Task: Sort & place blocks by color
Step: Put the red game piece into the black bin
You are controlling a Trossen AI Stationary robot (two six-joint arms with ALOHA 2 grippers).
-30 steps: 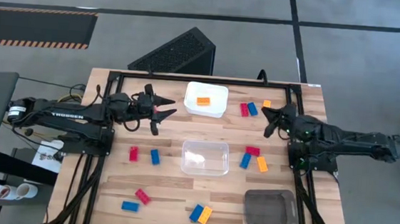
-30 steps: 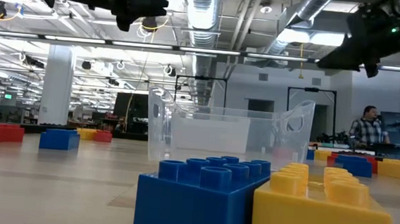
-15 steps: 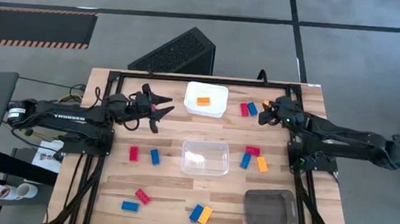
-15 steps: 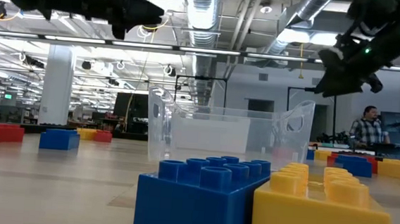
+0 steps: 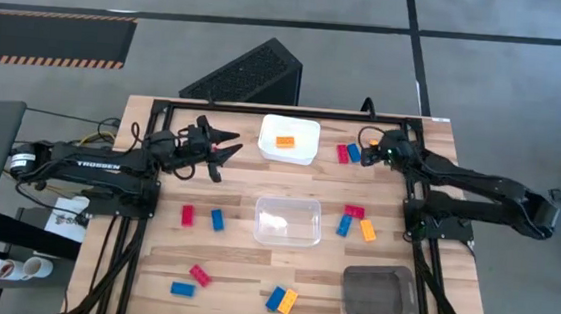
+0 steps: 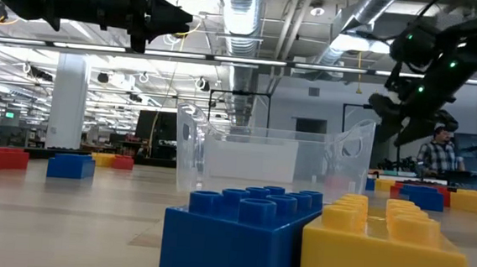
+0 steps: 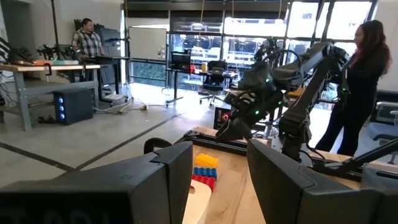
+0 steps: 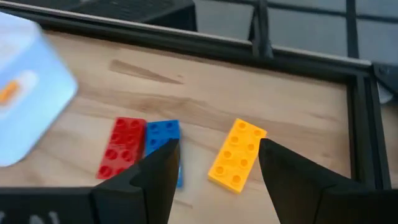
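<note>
Right gripper (image 5: 369, 152) has come down over the last second and now hangs above the far-corner trio of blocks just right of that tray. Its fingers have spread apart during the move; right wrist view shows them open with nothing between them, bracketing a yellow-orange block (image 8: 237, 154), with a blue block (image 8: 164, 135) and a red block (image 8: 123, 147) touching each other just beside it. Likely reading: a pick of the yellow-orange block is being lined up, bound for the white tray.

Left gripper (image 5: 223, 152) hovers just left of the white tray, fingers partly open, empty.

Counts, from the high view:
- Trays: three. White tray at the far edge, clear tray (image 5: 287, 221) nearer than it, grey tray (image 5: 378, 291) nearest and to the right.
- Yellow-orange blocks: four. One orange block (image 5: 285, 141) already lies inside the white tray; three loose on the table (image 5: 242, 264).
- Red blocks: five, all loose.
- Blue blocks: five, all loose.

Clear and grey trays hold nothing. Sorting looks barely begun.
</note>
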